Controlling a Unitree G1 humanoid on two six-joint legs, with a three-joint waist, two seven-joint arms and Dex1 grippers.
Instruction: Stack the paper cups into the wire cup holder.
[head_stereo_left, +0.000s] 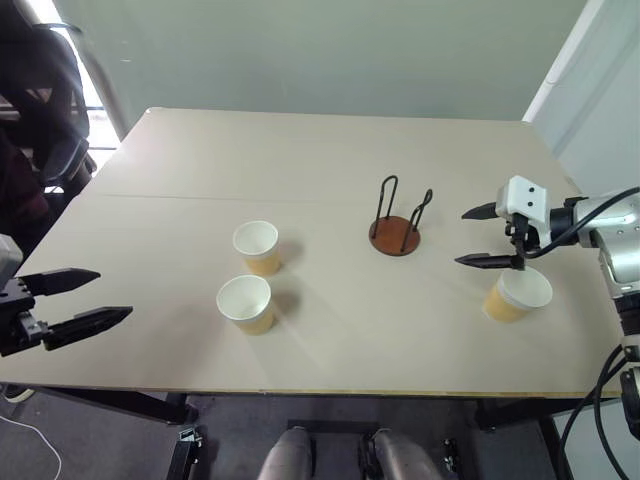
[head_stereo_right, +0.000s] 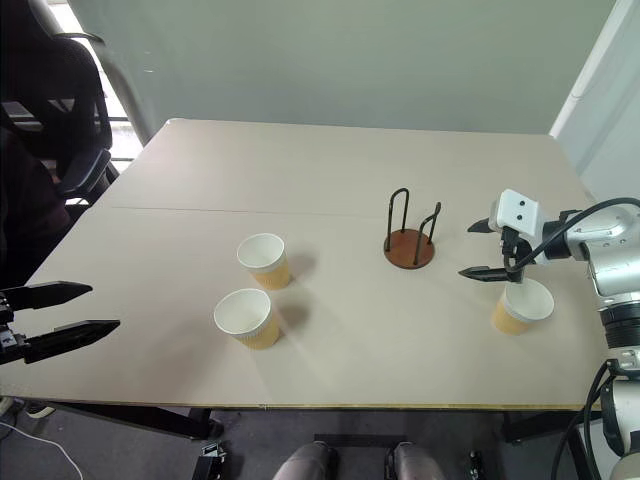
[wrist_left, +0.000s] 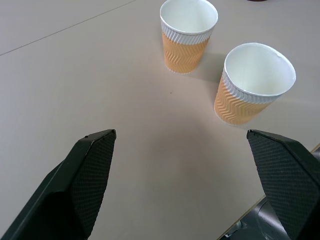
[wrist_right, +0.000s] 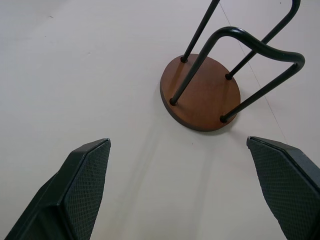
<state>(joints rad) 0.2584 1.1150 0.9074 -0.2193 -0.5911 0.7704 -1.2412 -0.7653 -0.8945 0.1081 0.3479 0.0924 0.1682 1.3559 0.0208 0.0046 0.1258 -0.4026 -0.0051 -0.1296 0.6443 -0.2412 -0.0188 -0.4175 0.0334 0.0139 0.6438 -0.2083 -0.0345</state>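
Three tan ribbed paper cups stand upright on the table: one (head_stereo_left: 257, 246) left of centre, one (head_stereo_left: 246, 303) just in front of it, and one (head_stereo_left: 517, 294) at the right. The wire cup holder (head_stereo_left: 398, 223), a brown disc with two black wire loops, stands empty near the middle. My right gripper (head_stereo_left: 478, 236) hovers open just right of the holder and above the right cup, pointing toward the holder (wrist_right: 202, 91). Over the table's front left edge, my left gripper (head_stereo_left: 80, 298) is open and empty, facing the two left cups (wrist_left: 188, 35) (wrist_left: 253, 82).
The beige table (head_stereo_left: 320, 160) has open surface at the back and between the cups and holder. A dark office chair (head_stereo_left: 40, 90) stands beyond the table's far left corner. A wall runs behind the table.
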